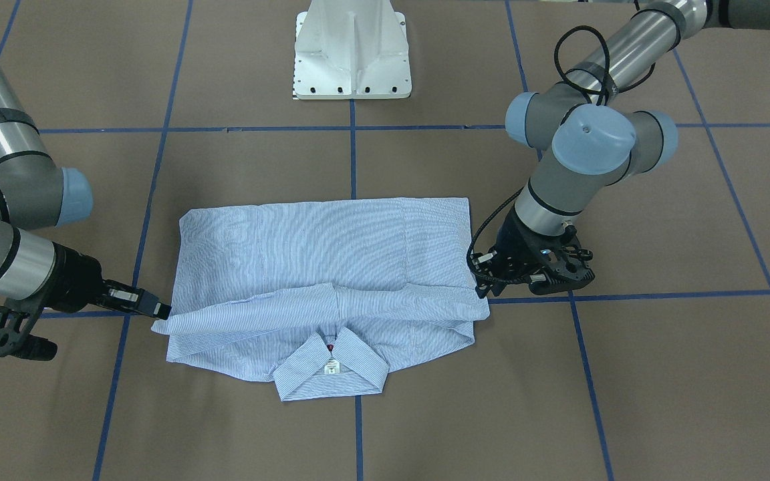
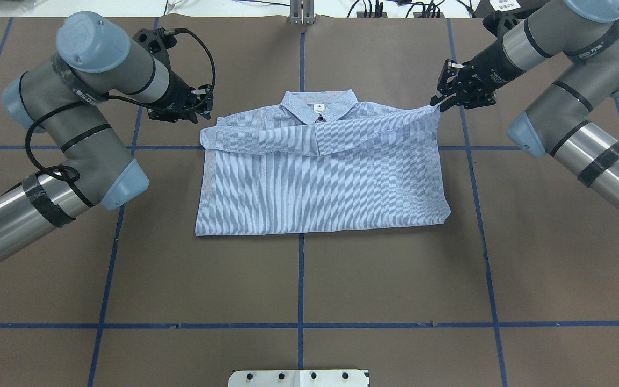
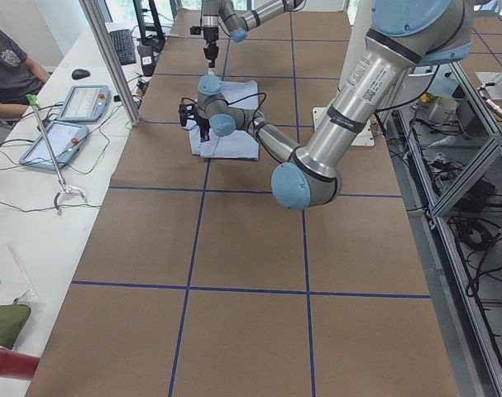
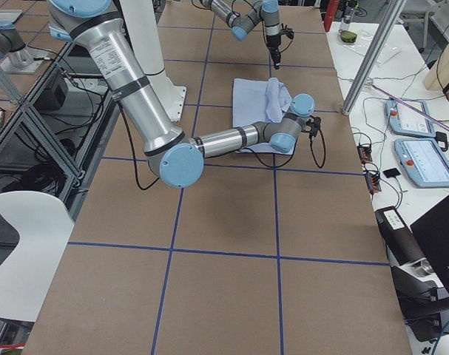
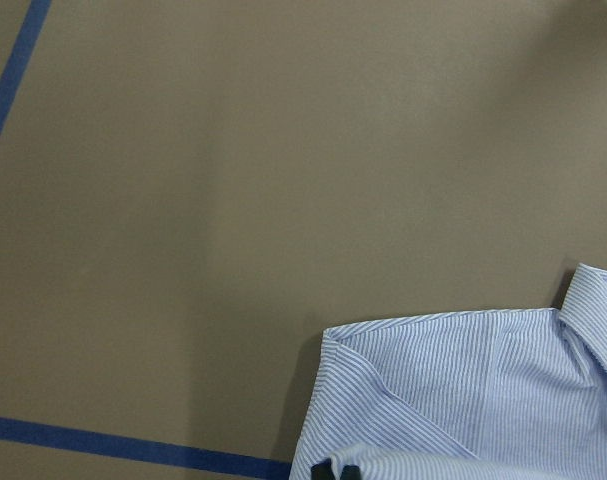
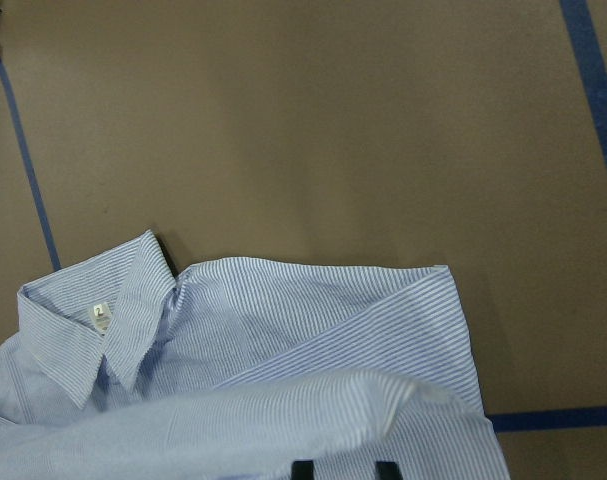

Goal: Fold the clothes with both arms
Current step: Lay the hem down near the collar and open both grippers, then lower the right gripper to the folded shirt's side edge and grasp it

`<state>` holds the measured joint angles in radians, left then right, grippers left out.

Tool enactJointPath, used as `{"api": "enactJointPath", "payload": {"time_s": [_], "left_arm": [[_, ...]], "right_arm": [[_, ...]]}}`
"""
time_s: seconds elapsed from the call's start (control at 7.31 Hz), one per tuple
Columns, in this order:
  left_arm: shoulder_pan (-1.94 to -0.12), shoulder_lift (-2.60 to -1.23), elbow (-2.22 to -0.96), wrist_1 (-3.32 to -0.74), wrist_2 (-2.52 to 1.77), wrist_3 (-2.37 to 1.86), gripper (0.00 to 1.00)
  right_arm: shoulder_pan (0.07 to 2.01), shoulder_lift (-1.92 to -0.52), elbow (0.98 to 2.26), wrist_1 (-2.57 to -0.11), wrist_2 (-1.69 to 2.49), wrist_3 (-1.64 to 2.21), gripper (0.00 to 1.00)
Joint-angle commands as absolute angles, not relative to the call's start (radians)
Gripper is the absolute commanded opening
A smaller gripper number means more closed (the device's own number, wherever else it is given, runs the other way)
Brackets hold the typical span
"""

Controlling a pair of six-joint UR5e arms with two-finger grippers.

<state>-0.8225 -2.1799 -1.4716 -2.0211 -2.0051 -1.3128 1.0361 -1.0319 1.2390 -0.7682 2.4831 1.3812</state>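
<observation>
- Looking down on a blue-and-white striped shirt, folded into a wide flat block in the middle of the brown table.
- Lying with the collar on the side far from the robot's white base, with a small white label showing inside the collar.
- Folded over just under the collar: a long band of cloth, going from one side of the shirt to the other.
- Letting go of one end corner of that band with the right pincer, opening as the corner drops to the table.
- From the right wrist: cloth bunched up right over the two black fingertips.
- Hanging low with the left pincer, just beside the other end of the band, near the shirt's corner.
- From the left wrist: two black tips close together, right at the shirt's edge, with only a narrow gap.
- No cloth is caught between those tips.
- Running over the table and under the shirt: blue tape lines, making big squares.
</observation>
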Motion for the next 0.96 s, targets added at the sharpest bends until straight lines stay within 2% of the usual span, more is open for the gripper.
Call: {"api": "enactJointPath", "payload": {"time_s": [0.0, 0.41, 0.82], "left_arm": [[-0.830, -2.177, -1.476, -2.019, -2.005, -1.313, 0.99], [-0.836, -2.169, -1.526, -2.013, -2.006, -1.315, 0.99], [-0.835, -2.169, -1.560, -1.976, -2.005, -1.316, 0.99]], "right_arm": [[1.046, -1.061, 1.246, -0.759, 2.491, 1.379, 1.00], [1.005, -1.179, 1.384, -0.758, 2.481, 1.397, 1.00], [0.857, -1.297, 1.524, -0.759, 2.406, 1.394, 1.00]]}}
